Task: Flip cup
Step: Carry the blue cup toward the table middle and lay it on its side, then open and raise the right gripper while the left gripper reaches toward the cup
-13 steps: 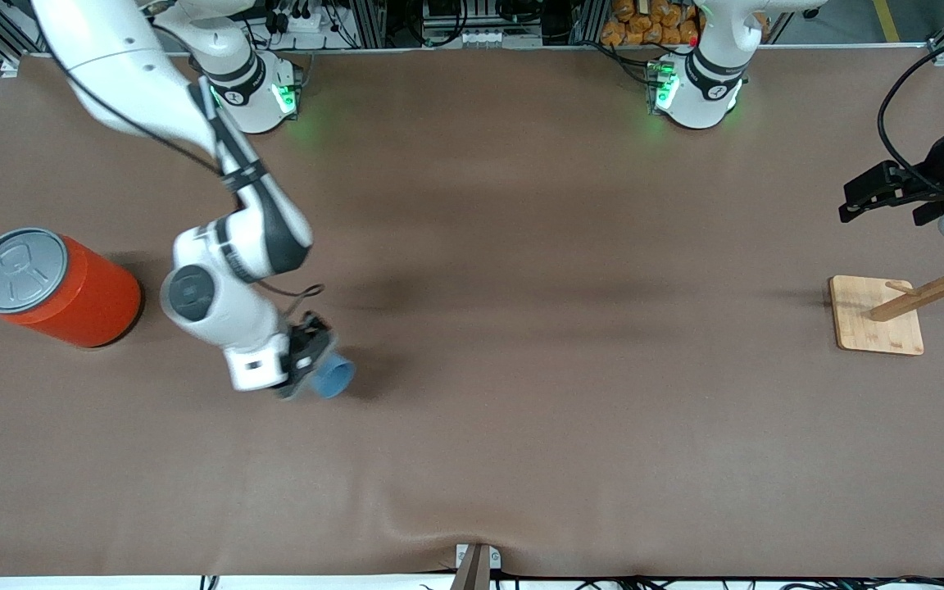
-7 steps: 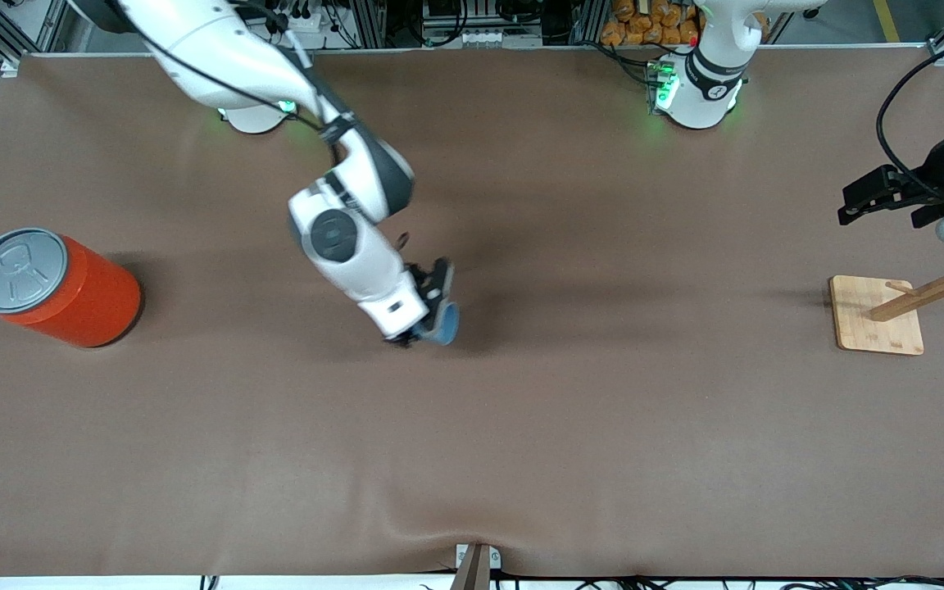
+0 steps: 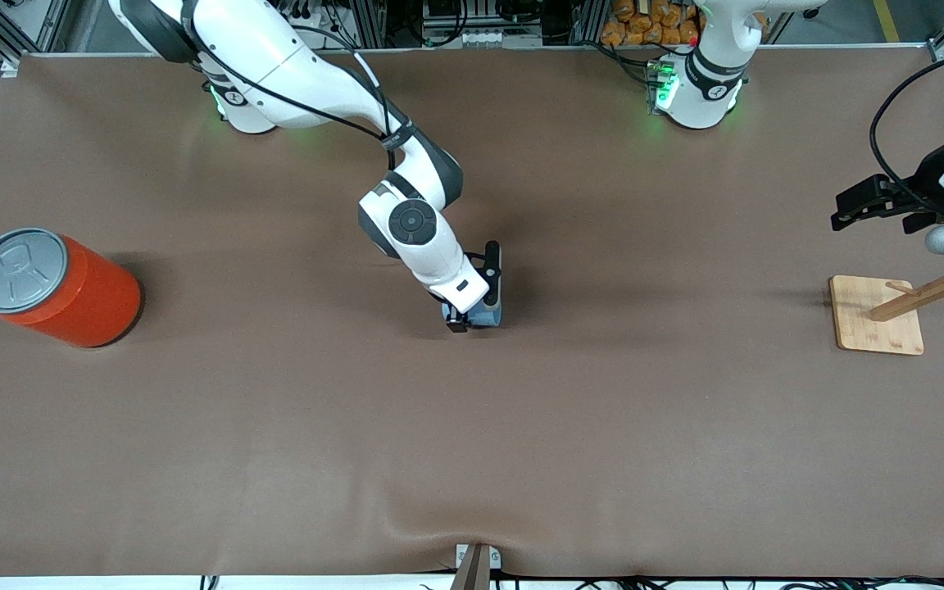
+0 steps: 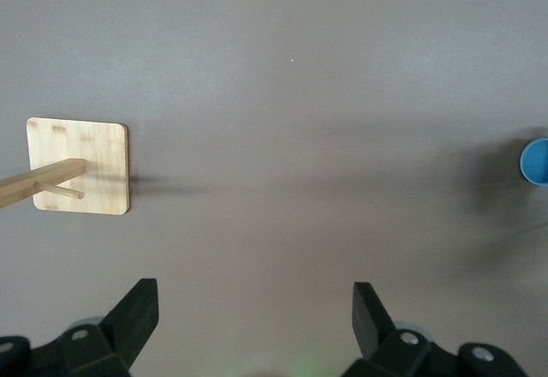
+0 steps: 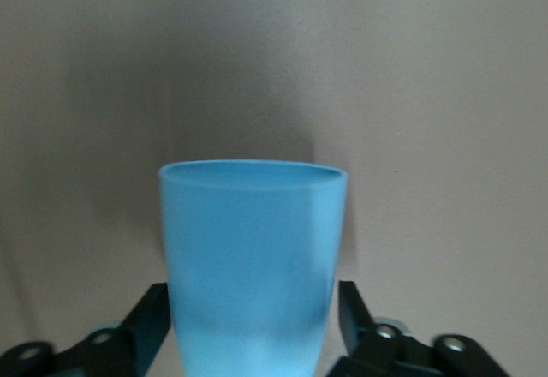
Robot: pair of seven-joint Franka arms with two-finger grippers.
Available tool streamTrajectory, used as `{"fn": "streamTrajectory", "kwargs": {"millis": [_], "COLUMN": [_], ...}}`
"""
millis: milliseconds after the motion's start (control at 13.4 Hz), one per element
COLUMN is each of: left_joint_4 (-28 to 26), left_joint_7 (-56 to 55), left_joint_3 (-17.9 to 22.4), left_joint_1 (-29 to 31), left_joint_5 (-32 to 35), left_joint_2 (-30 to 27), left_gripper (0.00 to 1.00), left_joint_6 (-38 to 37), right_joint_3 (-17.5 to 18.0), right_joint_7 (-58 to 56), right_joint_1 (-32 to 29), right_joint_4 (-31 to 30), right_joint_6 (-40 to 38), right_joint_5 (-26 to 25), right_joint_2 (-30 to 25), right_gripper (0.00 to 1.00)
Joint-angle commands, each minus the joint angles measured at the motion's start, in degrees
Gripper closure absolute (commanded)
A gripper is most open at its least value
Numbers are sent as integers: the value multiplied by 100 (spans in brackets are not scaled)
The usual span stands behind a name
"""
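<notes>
Smooth, the matte tapered cup (image 5: 253, 257) sits between right pincer (image 5: 253, 330) fingers.

Right gripper (image 3: 476, 315) low at table centre; left gripper (image 3: 878, 205) open, waiting

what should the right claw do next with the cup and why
Probably finish opening and lift straight up. The cup looks tipped on its side on the table mid-table, and the right claw sits around its base with small gaps at both fingers. The left claw waits open near the wooden stand.
</notes>
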Motion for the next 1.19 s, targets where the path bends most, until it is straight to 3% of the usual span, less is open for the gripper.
{"fn": "streamTrajectory", "kwargs": {"millis": [0, 149, 372, 669, 967, 1116], "left_joint_4": [28, 36, 54, 167, 458, 450], "left_joint_7": [2, 10, 10, 37, 536, 661], "left_joint_3": [-23, -23, -23, -58, -111, -137], "left_joint_1": [37, 36, -16, -95, -166, -200], "left_joint_5": [-103, -111, -295, -1444, -2894, -3729], "left_joint_2": [5, 32, 49, 601, 1629, 2104], "left_gripper": [0, 0, 0, 0, 0, 0], "left_joint_6": [-87, -87, -87, -35, 79, 377], "right_joint_3": [-25, -16, -25, -25, -42, -435], "right_joint_7": [-25, 36, 632, 722, 722, 740], "right_joint_1": [32, -12, -178, -1230, -2329, -2464], "right_joint_4": [136, 146, 180, 260, 295, 286], "right_joint_6": [-67, -260, -1382, -2850, -3740, -3820], "right_joint_5": [-227, -165, -165, -156, -148, -78], "right_joint_2": [-74, -345, -1065, -1865, -2490, -2858], "right_gripper": [0, 0, 0, 0, 0, 0]}}
